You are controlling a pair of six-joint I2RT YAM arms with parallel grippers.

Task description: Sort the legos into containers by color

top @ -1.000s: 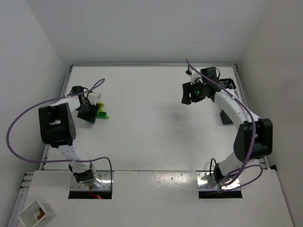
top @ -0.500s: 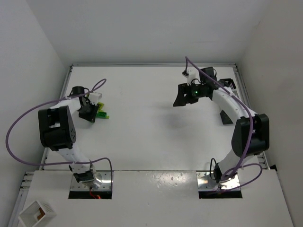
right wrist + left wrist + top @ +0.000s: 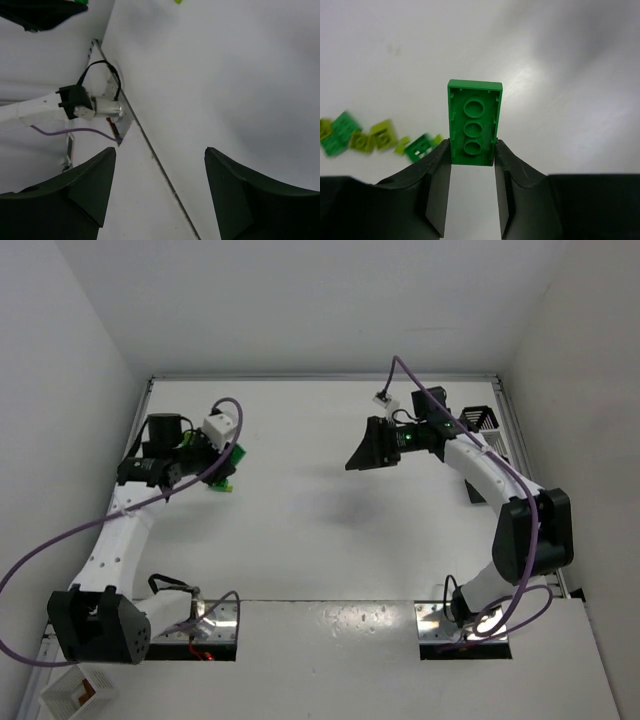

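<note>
The left arm stretches long toward 10 o'clock. The left gripper [image 3: 472, 152] pinches a green lego [image 3: 474, 112] by its end, up above the loose legos [image 3: 365, 137]. A second ago it was low at that pile. The right arm reaches toward 12 o'clock. The right gripper [image 3: 160, 150] is spread wide and empty, wider than before. A black container [image 3: 482, 418] sits at 2 o'clock.

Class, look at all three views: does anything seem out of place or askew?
Nothing damaged. Green and lime legos lie scattered loose on the table; the left gripper pinches one green brick by its end.
</note>
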